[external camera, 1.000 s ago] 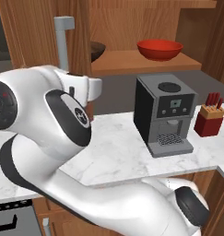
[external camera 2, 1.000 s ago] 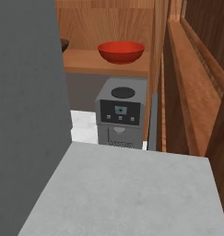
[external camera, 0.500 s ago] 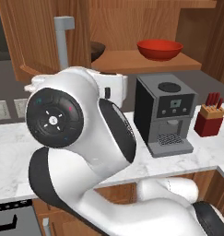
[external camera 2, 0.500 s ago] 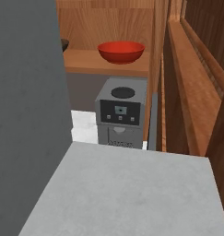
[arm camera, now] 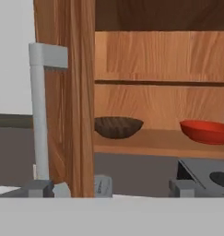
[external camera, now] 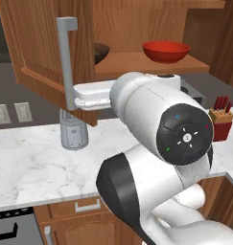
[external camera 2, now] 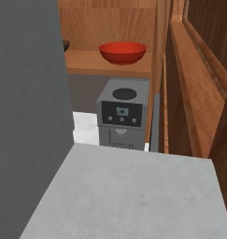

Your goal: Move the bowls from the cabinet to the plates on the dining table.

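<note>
The cabinet point(external camera: 46, 43) hangs with its left door swung open, grey bar handle point(external camera: 65, 57) facing me. On its shelf sit the red bowl point(external camera: 166, 50) point(external camera 2: 123, 52) point(arm camera: 208, 131) at the right and the dark brown bowl point(arm camera: 118, 126) point(external camera: 101, 51) at the left, half hidden by the door. My gripper point(arm camera: 111, 190) point(external camera: 84, 95) is open and empty, below shelf level, in front of the door's edge beside the handle's point(arm camera: 39, 115) lower end. One fingertip point(arm camera: 39, 188) stands under the handle. The plates and the dining table are out of view.
A grey coffee machine point(external camera 2: 122, 114) stands on the marble counter point(external camera: 36, 162) under the shelf. A grey cylinder point(external camera: 74, 134) sits below the open door, and a red knife block point(external camera: 221, 122) is at the right. My own elbow blocks much of the left base view.
My arm's elbow has swung right and toward the camera, now covering the coffee machine in the left base view. The hand has also moved right, to beside the door handle. Bowls and door are unmoved.
</note>
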Robot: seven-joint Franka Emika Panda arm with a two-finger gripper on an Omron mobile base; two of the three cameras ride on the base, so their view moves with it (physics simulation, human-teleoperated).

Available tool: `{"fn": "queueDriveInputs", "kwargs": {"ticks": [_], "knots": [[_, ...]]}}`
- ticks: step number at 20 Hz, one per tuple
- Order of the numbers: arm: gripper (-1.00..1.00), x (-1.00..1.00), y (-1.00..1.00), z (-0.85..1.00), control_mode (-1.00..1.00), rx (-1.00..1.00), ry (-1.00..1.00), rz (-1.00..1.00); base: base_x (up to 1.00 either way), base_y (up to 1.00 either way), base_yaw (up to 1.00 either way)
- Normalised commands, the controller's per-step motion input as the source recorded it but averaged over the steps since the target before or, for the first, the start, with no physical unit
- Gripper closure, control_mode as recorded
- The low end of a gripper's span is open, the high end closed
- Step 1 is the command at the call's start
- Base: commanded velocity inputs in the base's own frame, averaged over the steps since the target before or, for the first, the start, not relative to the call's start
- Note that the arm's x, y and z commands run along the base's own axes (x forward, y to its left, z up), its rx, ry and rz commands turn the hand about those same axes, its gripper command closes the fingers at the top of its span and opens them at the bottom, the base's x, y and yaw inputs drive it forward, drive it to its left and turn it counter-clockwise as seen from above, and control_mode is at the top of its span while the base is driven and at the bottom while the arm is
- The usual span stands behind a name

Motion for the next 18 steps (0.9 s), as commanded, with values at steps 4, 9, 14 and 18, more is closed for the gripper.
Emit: {"fn": "queueDriveInputs", "kwargs": {"ticks": [4, 9, 14, 18], "knots": [[-1.00, 0.00, -0.34, -0.10, -1.00, 0.00, -0.01, 0.39, 0.00, 0.00, 0.00], [-1.00, 0.00, -0.16, -0.17, -1.00, -0.01, 0.00, 0.46, 0.00, 0.00, 0.00], [-1.00, 0.00, -0.15, -0.12, -1.00, -0.01, 0.00, 0.46, 0.00, 0.00, 0.00], [-1.00, 0.01, -0.15, -0.04, -1.00, 0.00, 0.00, 0.46, 0.00, 0.00, 0.00]]}}
